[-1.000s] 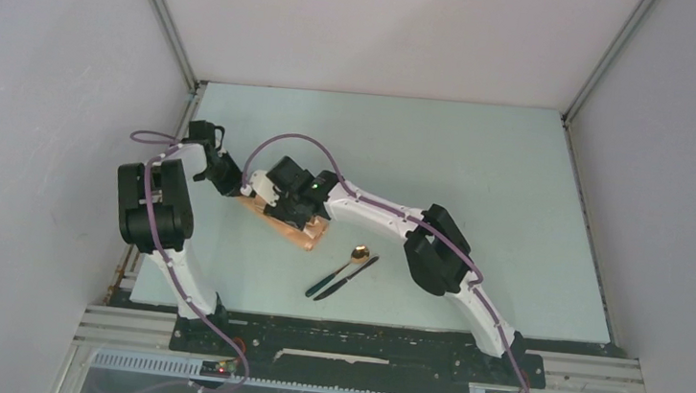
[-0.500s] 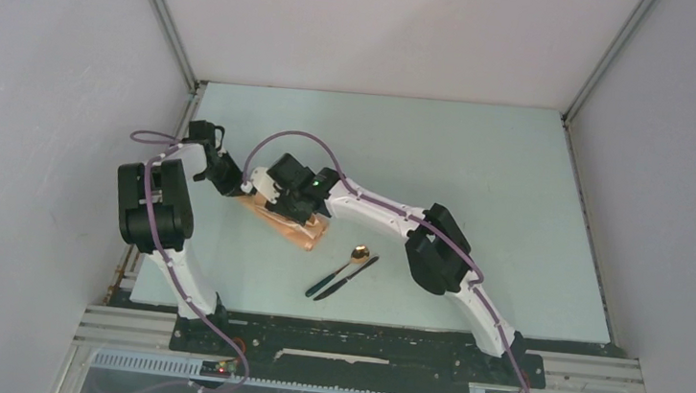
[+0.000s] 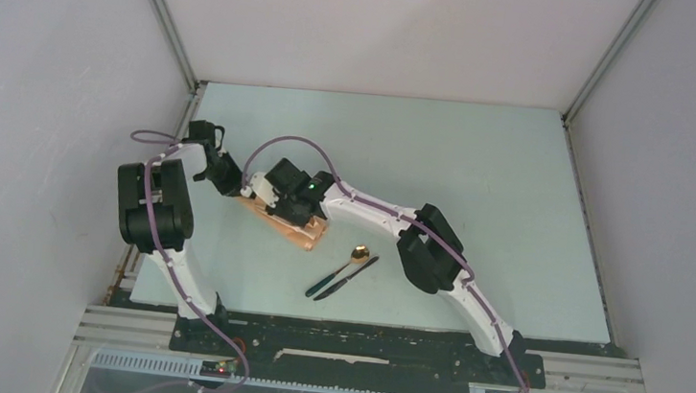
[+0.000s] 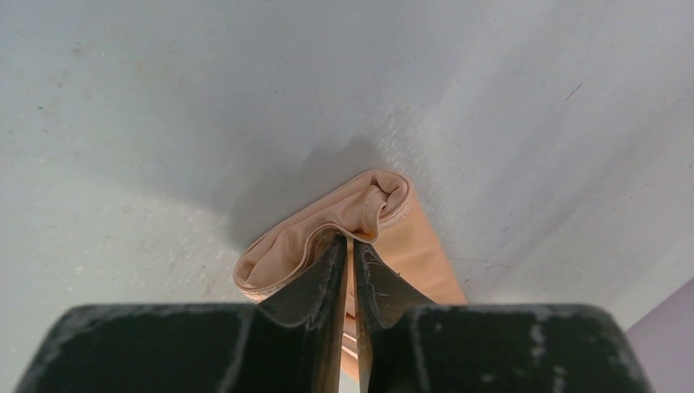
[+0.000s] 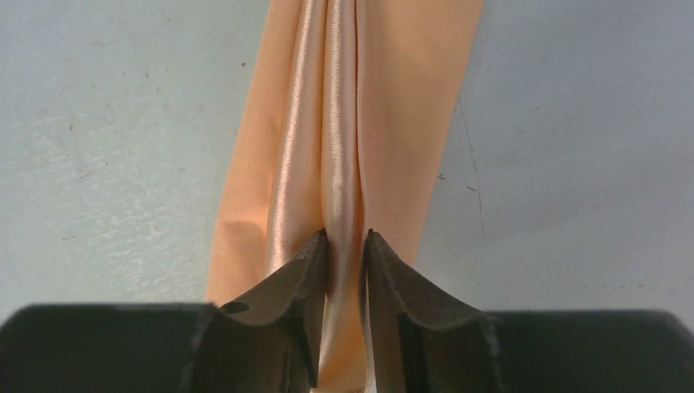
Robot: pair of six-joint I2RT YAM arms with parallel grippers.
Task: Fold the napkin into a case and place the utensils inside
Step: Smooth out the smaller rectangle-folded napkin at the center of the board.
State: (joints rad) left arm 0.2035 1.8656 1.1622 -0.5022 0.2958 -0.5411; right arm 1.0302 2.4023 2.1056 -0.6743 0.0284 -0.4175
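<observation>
Folding step in hand: napkin is pinched at its far-left end by left gripper and at a middle ridge by right gripper, both clamped nearly closed. Next, the fold must be flattened. Utensils lie untouched.

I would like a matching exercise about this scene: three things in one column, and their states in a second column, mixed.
1. left gripper
2. right gripper
3. spoon

A. lies free on the table, beside the knife
B. shut on a shiny ridge along the napkin
C. shut on the napkin's looped end

Pairs: 1-C, 2-B, 3-A
</observation>
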